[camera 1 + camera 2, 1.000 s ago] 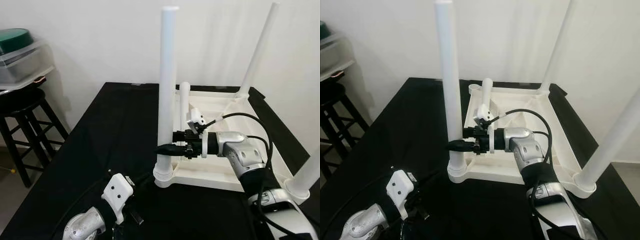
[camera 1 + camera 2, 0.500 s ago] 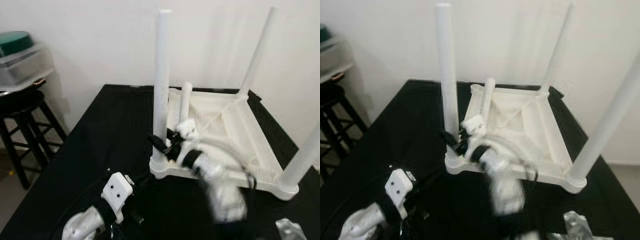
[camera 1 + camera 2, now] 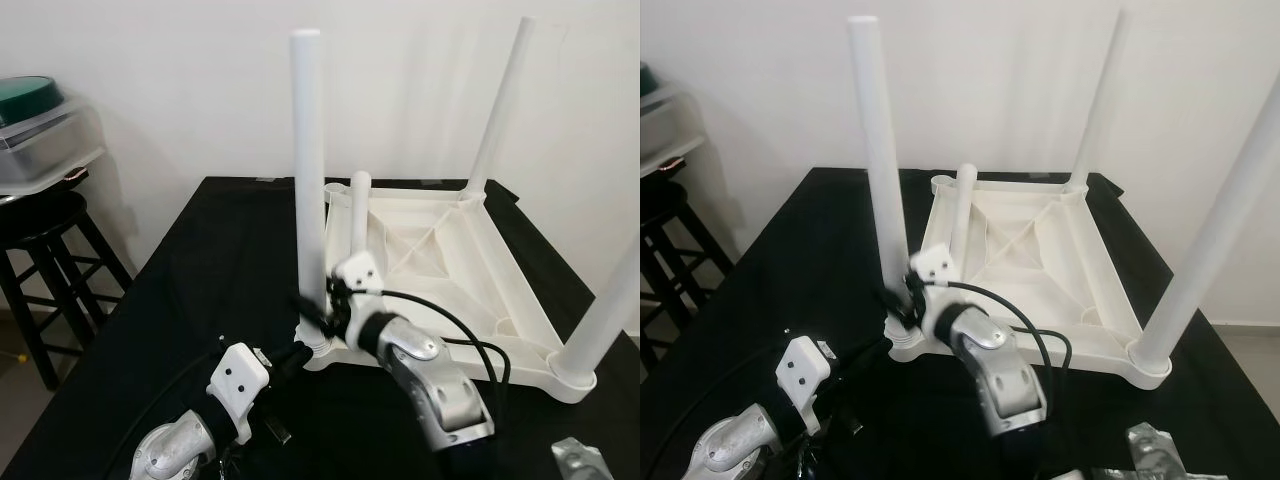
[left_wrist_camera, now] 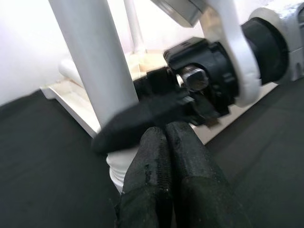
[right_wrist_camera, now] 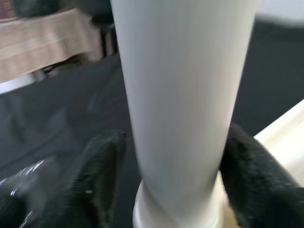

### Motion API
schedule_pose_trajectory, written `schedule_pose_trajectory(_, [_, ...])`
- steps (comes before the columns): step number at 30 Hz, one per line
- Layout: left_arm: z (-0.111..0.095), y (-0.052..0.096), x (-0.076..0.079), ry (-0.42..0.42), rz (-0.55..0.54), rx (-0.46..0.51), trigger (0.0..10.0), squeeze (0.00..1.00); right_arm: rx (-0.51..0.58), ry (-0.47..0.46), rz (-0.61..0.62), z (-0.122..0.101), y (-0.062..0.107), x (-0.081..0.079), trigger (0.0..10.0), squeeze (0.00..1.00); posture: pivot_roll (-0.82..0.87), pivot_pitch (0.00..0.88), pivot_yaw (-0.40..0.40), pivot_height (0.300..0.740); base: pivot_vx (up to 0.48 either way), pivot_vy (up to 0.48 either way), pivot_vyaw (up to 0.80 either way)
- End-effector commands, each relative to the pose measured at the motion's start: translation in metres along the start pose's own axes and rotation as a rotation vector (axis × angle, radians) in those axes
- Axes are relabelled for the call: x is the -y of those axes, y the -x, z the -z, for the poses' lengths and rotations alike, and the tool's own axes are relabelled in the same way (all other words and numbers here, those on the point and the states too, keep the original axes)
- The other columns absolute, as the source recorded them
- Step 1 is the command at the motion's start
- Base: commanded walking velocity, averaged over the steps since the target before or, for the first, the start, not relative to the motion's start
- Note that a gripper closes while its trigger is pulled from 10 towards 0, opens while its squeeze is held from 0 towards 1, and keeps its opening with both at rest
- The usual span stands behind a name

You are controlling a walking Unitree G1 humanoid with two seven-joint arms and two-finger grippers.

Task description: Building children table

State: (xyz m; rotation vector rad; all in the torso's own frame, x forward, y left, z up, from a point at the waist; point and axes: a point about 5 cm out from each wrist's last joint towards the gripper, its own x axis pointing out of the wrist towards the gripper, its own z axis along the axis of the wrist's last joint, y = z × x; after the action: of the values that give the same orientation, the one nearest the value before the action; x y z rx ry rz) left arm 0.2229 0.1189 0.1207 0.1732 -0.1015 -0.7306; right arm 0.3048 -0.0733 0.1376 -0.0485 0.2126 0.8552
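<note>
A white children's table (image 3: 450,270) lies upside down on the black tabletop (image 3: 190,300). Three long legs stand up from its corners. A shorter white leg (image 3: 357,215) leans at the far left corner. My right gripper (image 3: 312,312) reaches from the near side and is shut on the bottom of the near left leg (image 3: 310,180). In the right wrist view its fingers (image 5: 102,175) sit on either side of that leg (image 5: 180,109). My left gripper (image 3: 298,355) is shut and empty, just in front of that corner; its fingers (image 4: 156,161) press together.
A black stool (image 3: 50,215) stands off the tabletop's left side, with a clear plastic bin and green lid (image 3: 40,120) behind it. A white wall is close behind. A silver object (image 3: 580,460) lies at the near right.
My right arm has swung from the right side round to the near side, still at the near left leg. The upturned table has barely moved. My left arm has barely moved.
</note>
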Motion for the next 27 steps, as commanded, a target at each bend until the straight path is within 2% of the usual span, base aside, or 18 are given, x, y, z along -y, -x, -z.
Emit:
schedule_pose_trajectory(1, [0.002, 0.000, 0.000, -0.006, -0.002, -0.009, 10.0, 0.00, 0.032, 0.027, -0.086, -0.013, -0.003, -0.007, 10.0, 1.00, 0.01, 0.000, -0.022, 0.740, 0.000, 0.000, 0.00])
schedule_pose_trajectory(2, [0.003, 0.000, 0.000, -0.003, 0.000, -0.010, 10.0, 0.00, 0.051, 0.083, -0.143, -0.023, -0.002, -0.002, 10.0, 1.00, 0.02, 0.000, -0.023, 0.740, 0.000, 0.000, 0.00])
schedule_pose_trajectory(3, [0.003, 0.000, 0.000, -0.003, 0.000, -0.010, 10.0, 0.00, 0.051, 0.083, -0.143, -0.023, -0.002, -0.002, 10.0, 1.00, 0.02, 0.000, -0.023, 0.740, 0.000, 0.000, 0.00])
schedule_pose_trajectory(5, [0.003, 0.000, 0.001, -0.003, 0.003, -0.010, 10.0, 0.00, 0.048, 0.143, -0.247, -0.032, 0.000, 0.009, 10.0, 1.00, 0.02, 0.000, -0.024, 0.740, 0.000, 0.000, 0.00])
schedule_pose_trajectory(8, [0.003, 0.000, 0.001, -0.002, 0.003, -0.010, 10.0, 0.00, 0.031, 0.166, -0.309, -0.033, 0.003, 0.012, 10.0, 1.00, 0.02, 0.000, -0.023, 0.740, 0.000, 0.000, 0.00])
schedule_pose_trajectory(9, [0.003, 0.000, 0.001, -0.002, 0.003, -0.010, 10.0, 0.00, 0.008, 0.173, -0.393, -0.035, 0.006, 0.018, 10.0, 0.39, 0.02, 0.000, -0.023, 0.740, 0.000, 0.000, 0.00])
schedule_pose_trajectory(10, [0.003, 0.000, 0.002, -0.002, 0.003, -0.010, 10.0, 0.00, -0.006, 0.173, -0.444, -0.036, 0.008, 0.022, 10.0, 0.00, 0.02, 0.000, -0.023, 0.740, 0.000, 0.000, 0.00])
schedule_pose_trajectory(12, [0.003, 0.000, 0.002, -0.002, 0.003, -0.010, 10.0, 0.00, -0.015, 0.174, -0.479, -0.039, 0.009, 0.029, 10.0, 0.00, 0.03, 0.000, -0.023, 0.740, 0.000, 0.000, 0.00])
schedule_pose_trajectory(13, [0.003, 0.000, 0.002, -0.002, 0.002, -0.011, 10.0, 0.00, -0.027, 0.193, -0.482, -0.044, 0.009, 0.039, 10.0, 0.00, 0.03, 0.000, -0.024, 0.740, 0.000, 0.000, 0.00])
schedule_pose_trajectory(19, [0.003, 0.000, 0.003, 0.001, 0.003, -0.010, 10.0, 0.00, -0.001, 0.153, -0.509, -0.053, 0.011, 0.050, 9.7, 0.00, 0.03, 0.000, -0.025, 0.740, 0.000, 0.000, 0.00])
schedule_pose_trajectory(20, [0.003, 0.001, 0.003, 0.001, 0.003, -0.010, 10.0, 0.00, 0.008, 0.141, -0.529, -0.054, 0.013, 0.051, 0.0, 0.00, 0.03, 0.000, -0.024, 0.740, 0.000, 0.000, 0.00])
schedule_pose_trajectory(27, [0.003, 0.001, 0.003, 0.002, 0.006, -0.009, 10.0, 0.00, 0.018, 0.128, -0.577, -0.050, 0.019, 0.053, 0.0, 0.00, 0.03, 0.000, -0.020, 0.740, 0.000, 0.000, 0.00])
